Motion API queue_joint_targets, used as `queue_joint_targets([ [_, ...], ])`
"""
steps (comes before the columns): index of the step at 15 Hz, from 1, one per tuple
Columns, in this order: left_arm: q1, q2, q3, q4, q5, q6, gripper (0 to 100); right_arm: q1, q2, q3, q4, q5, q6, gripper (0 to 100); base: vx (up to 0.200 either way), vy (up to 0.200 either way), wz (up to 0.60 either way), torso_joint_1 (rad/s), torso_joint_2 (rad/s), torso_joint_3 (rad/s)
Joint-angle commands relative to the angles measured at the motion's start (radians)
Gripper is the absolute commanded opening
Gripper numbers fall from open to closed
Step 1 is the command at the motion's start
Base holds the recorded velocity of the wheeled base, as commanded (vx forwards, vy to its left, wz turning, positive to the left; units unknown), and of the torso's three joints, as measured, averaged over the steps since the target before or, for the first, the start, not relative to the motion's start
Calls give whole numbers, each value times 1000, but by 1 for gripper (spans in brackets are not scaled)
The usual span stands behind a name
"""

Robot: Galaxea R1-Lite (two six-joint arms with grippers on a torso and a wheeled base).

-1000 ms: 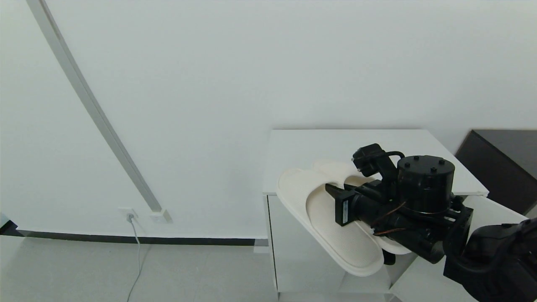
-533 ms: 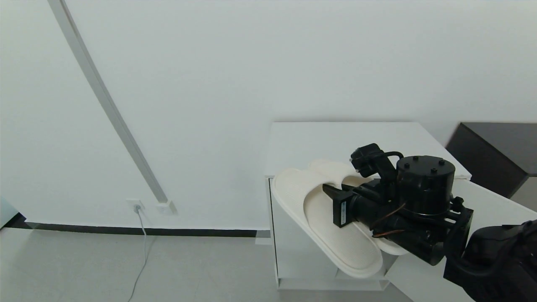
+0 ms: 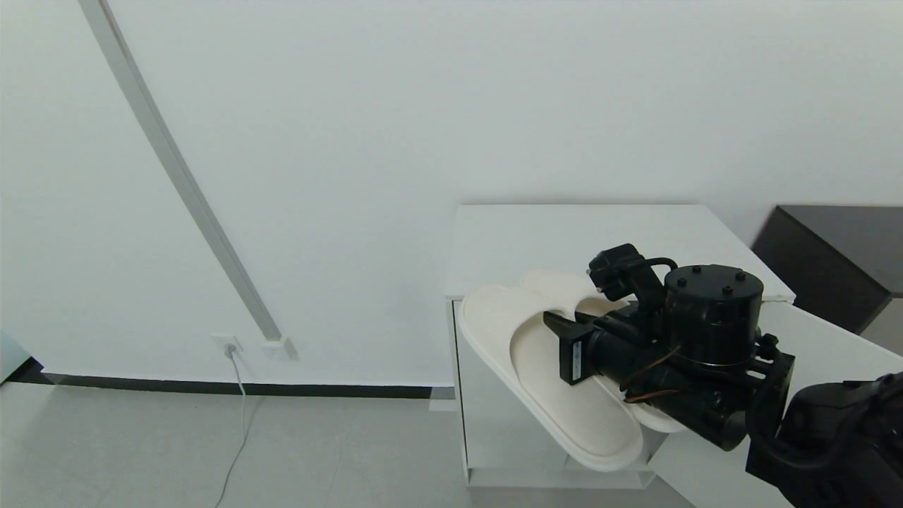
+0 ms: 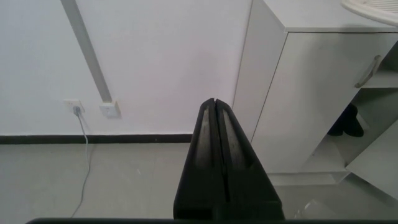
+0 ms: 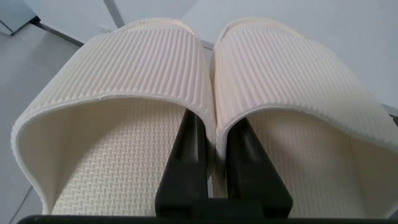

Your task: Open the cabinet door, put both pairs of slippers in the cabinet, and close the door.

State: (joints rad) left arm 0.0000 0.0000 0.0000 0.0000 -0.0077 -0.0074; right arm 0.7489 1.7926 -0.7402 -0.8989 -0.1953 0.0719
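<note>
The right gripper (image 5: 214,152) holds a pair of cream ribbed foam slippers (image 3: 557,381). One black finger (image 5: 186,155) sits inside each slipper. The two fingers squeeze the slippers' inner sides together between them. The slippers hang tilted in the air in front of the boxy white cabinet (image 3: 585,236). Their toes are up by the front edge of the cabinet top, and their heels point down toward the bottom shelf.

The cabinet's flat white door (image 3: 825,346) stands open on the robot's right, close under the right arm. In the left wrist view, a small dark thing (image 4: 350,121) sits on a shelf inside; I cannot tell what it is.

The left gripper (image 4: 214,109) is closed tight with nothing in it. It is low, well apart from the cabinet.

Left of the cabinet there is a wide grey floor (image 3: 211,458). A wall socket (image 3: 226,346) with a thin white cable (image 3: 240,423) is there. A slanted grey strip (image 3: 176,176) runs up the wall. A dark box (image 3: 839,261) stands on the cabinet's right.
</note>
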Motion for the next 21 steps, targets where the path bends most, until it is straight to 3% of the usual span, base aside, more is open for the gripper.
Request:
queue_joint_targets([
  [1,0,2,0,0,0,-2,0,1,4,1,0,1,0,0,0,0,0,0,0,0],
  [4,0,2,0,0,3,-6,0,1,4,2,0,1,0,0,0,0,0,0,0,0],
  [21,0,2,0,0,3,-6,0,24,-44,44,2,-1,-17,0,0,-200,0,2,1,0],
])
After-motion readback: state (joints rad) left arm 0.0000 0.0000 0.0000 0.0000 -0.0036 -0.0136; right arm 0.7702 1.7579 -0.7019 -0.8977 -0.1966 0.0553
